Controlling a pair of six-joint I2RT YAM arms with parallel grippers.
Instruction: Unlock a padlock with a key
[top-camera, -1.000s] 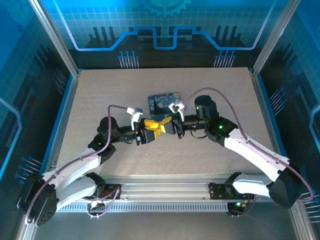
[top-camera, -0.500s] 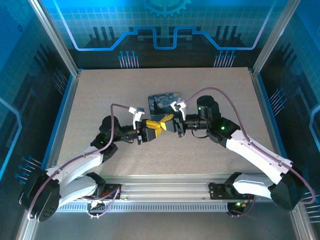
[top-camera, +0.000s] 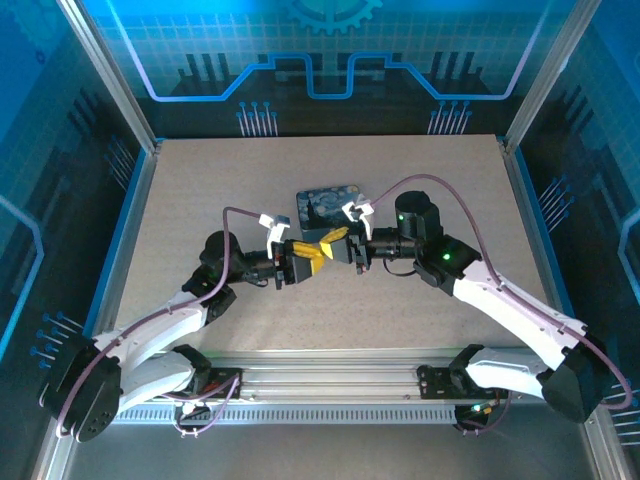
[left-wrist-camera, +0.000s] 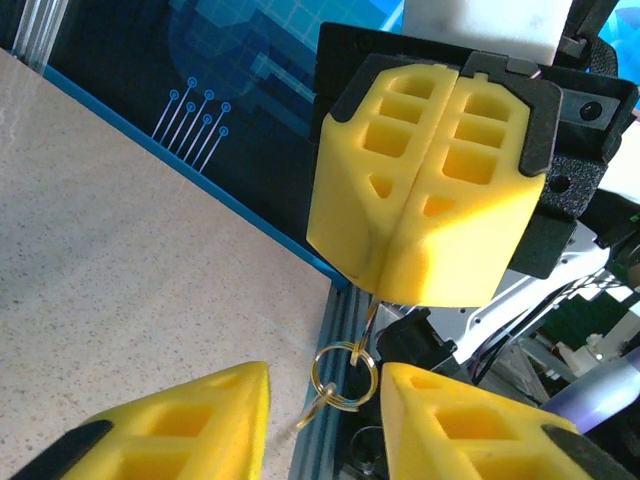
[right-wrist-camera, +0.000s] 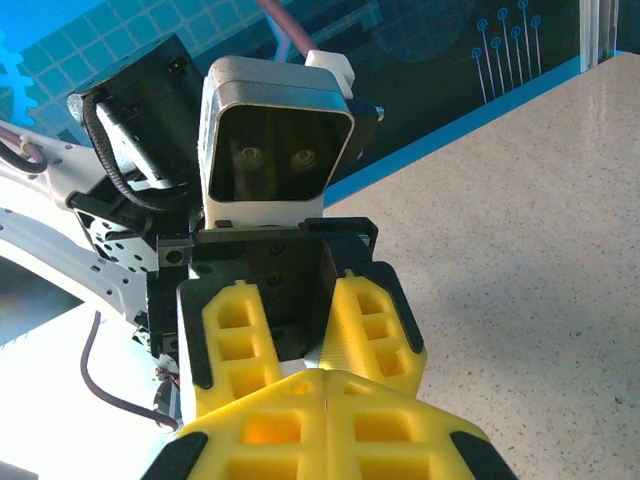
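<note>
My right gripper (left-wrist-camera: 388, 288) is shut, and a thin brassy stem, the key (left-wrist-camera: 372, 314), sticks out below its yellow fingertips. A small gold ring (left-wrist-camera: 345, 375) hangs from that stem, with a second pale sliver of metal dangling off it. The ring hangs in the gap between the spread yellow fingers (left-wrist-camera: 170, 425) of my left gripper (left-wrist-camera: 325, 400), clear of both. From above, the left gripper (top-camera: 306, 258) and right gripper (top-camera: 334, 242) meet tip to tip over mid-table. I cannot make out the padlock.
A flat box printed with a blue night-sky painting (top-camera: 328, 203) lies on the speckled table (top-camera: 220, 190) just behind the two grippers. Blue rails and dark panel walls close in the table, and purple cables loop over both arms.
The left gripper's jaws have narrowed a little around the hanging ring. Both wrists shifted slightly, and the right gripper's fingers tilted up a bit.
</note>
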